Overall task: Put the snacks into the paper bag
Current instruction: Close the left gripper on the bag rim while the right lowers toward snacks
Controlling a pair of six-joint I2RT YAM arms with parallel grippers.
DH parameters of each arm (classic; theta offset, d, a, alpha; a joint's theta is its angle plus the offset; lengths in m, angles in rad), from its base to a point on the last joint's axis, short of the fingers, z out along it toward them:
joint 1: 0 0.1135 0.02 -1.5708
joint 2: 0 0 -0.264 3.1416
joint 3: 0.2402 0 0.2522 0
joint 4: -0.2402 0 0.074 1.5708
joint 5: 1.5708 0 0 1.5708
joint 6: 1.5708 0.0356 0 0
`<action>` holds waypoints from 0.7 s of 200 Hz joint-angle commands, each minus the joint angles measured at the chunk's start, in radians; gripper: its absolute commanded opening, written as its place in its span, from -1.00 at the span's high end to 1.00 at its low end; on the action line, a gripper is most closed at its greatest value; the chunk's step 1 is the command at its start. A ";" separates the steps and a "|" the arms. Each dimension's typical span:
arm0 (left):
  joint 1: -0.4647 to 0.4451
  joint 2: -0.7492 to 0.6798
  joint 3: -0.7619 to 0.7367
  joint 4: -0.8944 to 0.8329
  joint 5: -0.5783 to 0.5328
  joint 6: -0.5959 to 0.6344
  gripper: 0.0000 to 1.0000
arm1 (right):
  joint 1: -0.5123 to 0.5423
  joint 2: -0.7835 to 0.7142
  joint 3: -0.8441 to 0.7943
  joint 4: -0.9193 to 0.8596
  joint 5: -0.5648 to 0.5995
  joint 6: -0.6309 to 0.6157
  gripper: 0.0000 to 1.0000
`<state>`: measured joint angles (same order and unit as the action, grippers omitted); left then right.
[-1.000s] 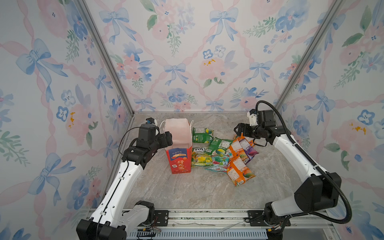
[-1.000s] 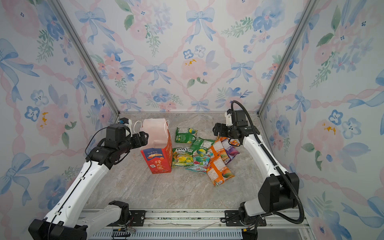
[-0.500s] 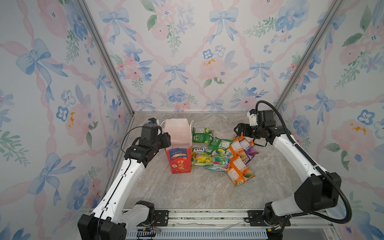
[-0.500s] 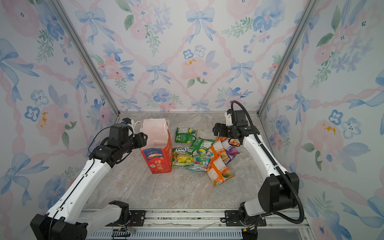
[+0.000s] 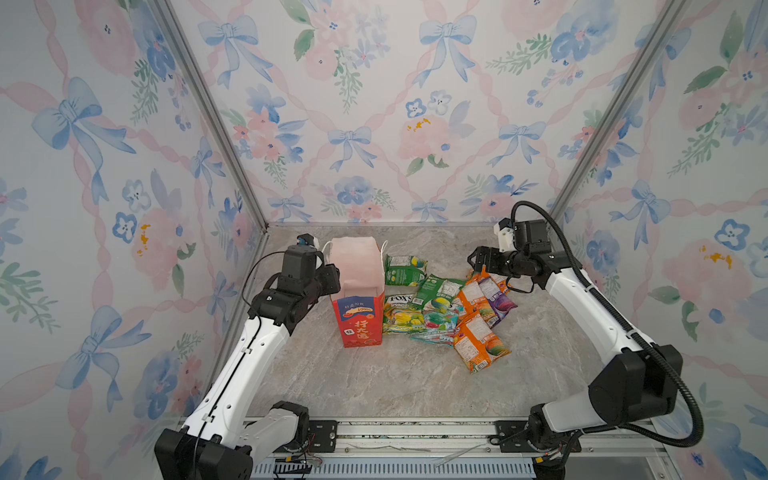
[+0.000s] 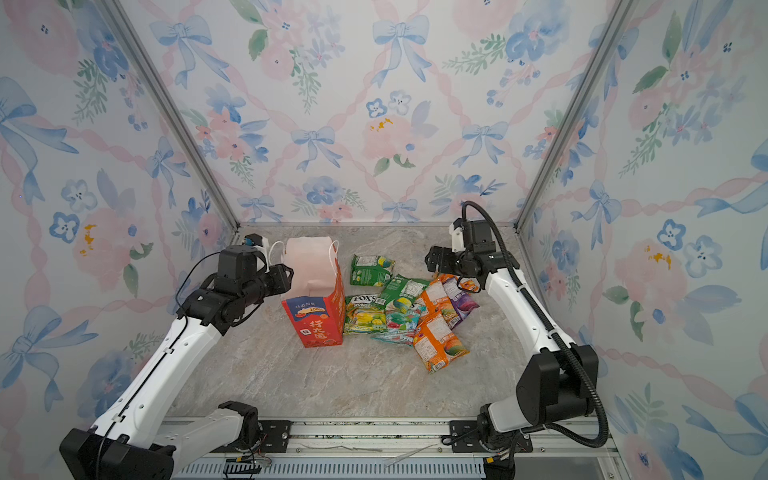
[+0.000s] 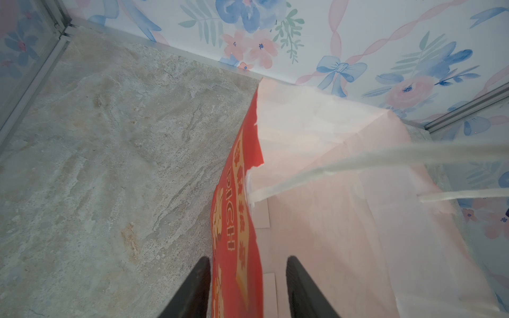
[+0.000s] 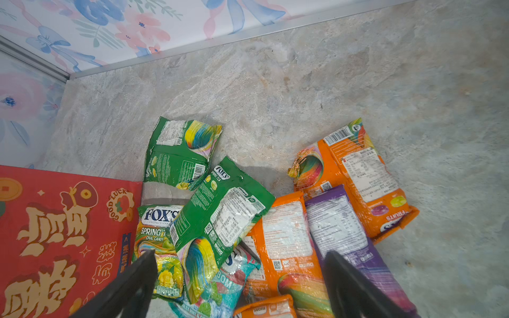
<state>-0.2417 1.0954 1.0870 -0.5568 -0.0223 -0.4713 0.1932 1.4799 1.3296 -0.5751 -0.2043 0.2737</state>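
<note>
Narrowed since a second ago, left end effector straddles one side wall of the paper bag, part-spread. Bag stands on the tabletop; snacks lie heaped outside, just right of it. Beyond, right end effector hovers spread wide.

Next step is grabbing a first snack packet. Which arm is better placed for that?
Right. The right gripper hangs open over the snacks, with packets between its fingers in the wrist view. The left gripper straddles a side wall of the paper bag, away from the pile, likely to steady it.
</note>
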 commanded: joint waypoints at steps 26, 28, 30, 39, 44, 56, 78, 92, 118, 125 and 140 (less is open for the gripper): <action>-0.003 0.004 0.045 -0.015 -0.013 0.011 0.09 | 0.021 0.015 0.022 -0.039 -0.013 0.007 -0.93; -0.004 0.004 0.045 -0.015 -0.014 0.011 0.10 | 0.021 0.016 0.021 -0.038 -0.013 0.007 -0.93; -0.004 0.003 0.047 -0.015 -0.016 0.011 0.11 | 0.022 0.017 0.022 -0.038 -0.012 0.006 -0.93; -0.003 -0.001 0.052 -0.015 -0.018 0.012 0.20 | 0.023 0.018 0.022 -0.039 -0.014 0.006 -0.93; -0.003 -0.002 0.054 -0.015 -0.018 0.013 0.25 | 0.024 0.019 0.023 -0.039 -0.015 0.006 -0.93; -0.004 -0.006 0.054 -0.016 -0.018 0.013 0.36 | 0.026 0.021 0.025 -0.039 -0.012 0.006 -0.93; -0.003 -0.006 0.052 -0.015 -0.011 0.017 0.44 | 0.028 0.025 0.027 -0.039 -0.016 0.006 -0.93; -0.005 -0.002 0.051 -0.015 -0.008 0.016 0.46 | 0.029 0.026 0.030 -0.042 -0.017 0.005 -0.93; -0.005 -0.001 0.049 -0.015 -0.014 0.017 0.55 | 0.033 0.026 0.034 -0.045 -0.018 0.004 -0.93; -0.005 0.000 0.047 -0.015 -0.017 0.017 0.55 | 0.034 0.026 0.036 -0.047 -0.018 0.005 -0.93; -0.005 0.003 0.046 -0.015 -0.013 0.019 0.56 | 0.036 0.025 0.037 -0.051 -0.018 0.004 -0.93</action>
<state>-0.2417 1.0950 1.1213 -0.5571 -0.0277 -0.4671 0.2150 1.4948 1.3296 -0.5919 -0.2104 0.2737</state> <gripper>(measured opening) 0.225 0.965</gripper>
